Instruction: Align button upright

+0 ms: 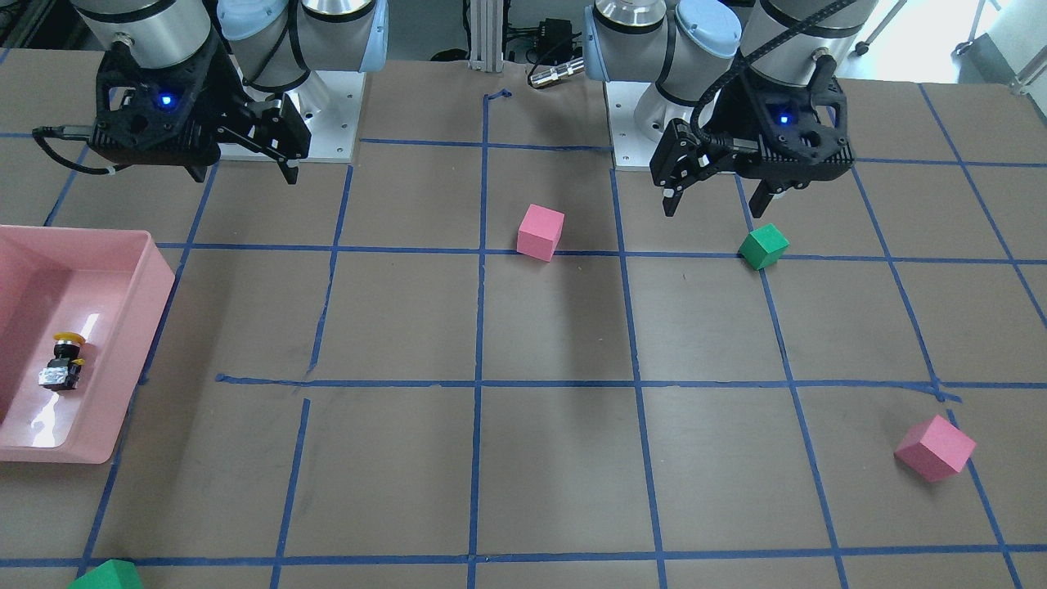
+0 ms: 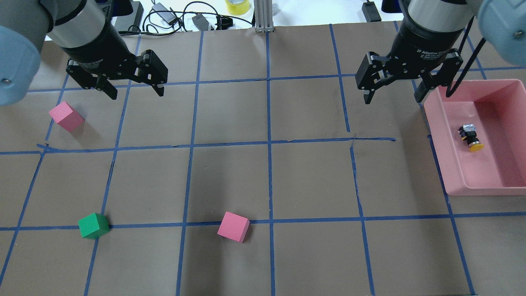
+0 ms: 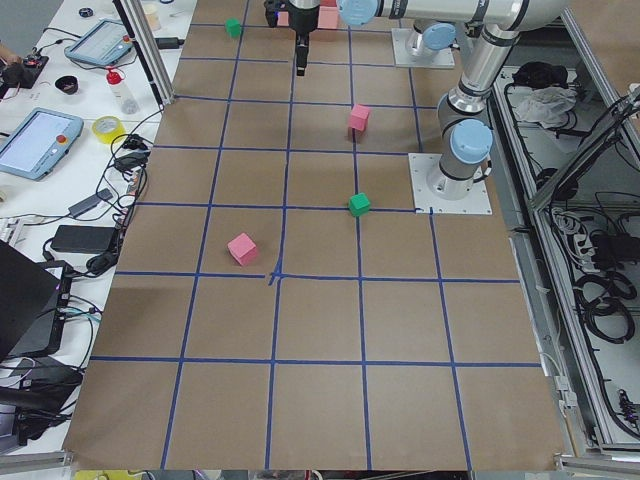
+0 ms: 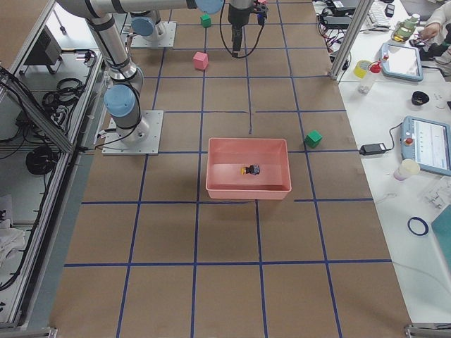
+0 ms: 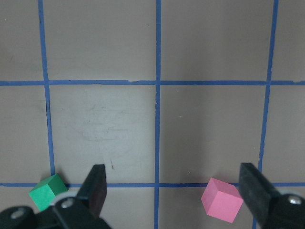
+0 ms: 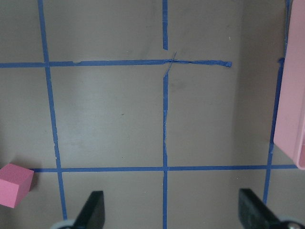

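The button [image 2: 470, 137] lies on its side inside the pink bin [image 2: 435, 123], with its yellow cap at one end and its grey block at the other. It also shows in the front view as the button [image 1: 64, 360] and small in the right side view [image 4: 250, 170]. My right gripper [image 2: 392, 98] hangs open above the table just left of the bin's far corner, holding nothing. The left gripper [image 2: 136, 94] is open too, far from the bin, with the bare table below it [image 5: 174, 186]. Neither gripper touches the button.
Foam cubes lie about: a pink cube [image 2: 66, 116] and a green cube [image 2: 93, 225] on the left, and another pink cube [image 2: 233, 226] near the middle front. The bin's edge [image 6: 290, 95] shows at the right of the right wrist view. Cables lie beyond the far edge.
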### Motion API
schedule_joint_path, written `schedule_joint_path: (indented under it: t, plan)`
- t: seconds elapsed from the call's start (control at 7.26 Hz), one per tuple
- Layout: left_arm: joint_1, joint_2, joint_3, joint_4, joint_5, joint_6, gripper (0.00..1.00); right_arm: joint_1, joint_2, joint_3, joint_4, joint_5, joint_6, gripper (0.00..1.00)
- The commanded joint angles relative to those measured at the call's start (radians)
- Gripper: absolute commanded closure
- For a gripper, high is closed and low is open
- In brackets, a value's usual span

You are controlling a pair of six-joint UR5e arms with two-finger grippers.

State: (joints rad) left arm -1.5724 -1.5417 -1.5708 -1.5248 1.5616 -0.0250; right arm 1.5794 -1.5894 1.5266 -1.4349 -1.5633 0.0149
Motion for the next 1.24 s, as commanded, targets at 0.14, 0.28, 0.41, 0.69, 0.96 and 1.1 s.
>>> schedule_joint_path:
  t: [0.14,0.28,0.41,0.69,0.96,1.1]
  plan:
    - [0.0,-0.002,0.0,0.0,0.0,-0.001,0.0,0.001,0.0,0.003,-0.007,0.002,-0.001,0.0]
    - [0.0,0.0,0.0,0.0,0.0,0.0,0.0,0.001,0.0,-0.002,-0.007,0.003,0.0,0.0]
    - [0.0,0.0,0.0,0.0,0.0,0.0,0.0,0.002,-0.003,0.0,-0.001,0.005,0.0,0.0]
    - [0.0,0.0,0.0,0.0,0.0,0.0,0.0,0.001,-0.001,0.003,0.004,0.006,0.016,0.0]
    - [0.0,0.0,0.002,0.0,0.0,0.0,0.0,-0.001,0.002,0.006,0.002,0.017,0.011,0.0]
    - [0.0,0.0,0.0,0.0,0.0,0.0,0.0,-0.001,0.002,0.009,0.004,0.008,0.011,0.0]
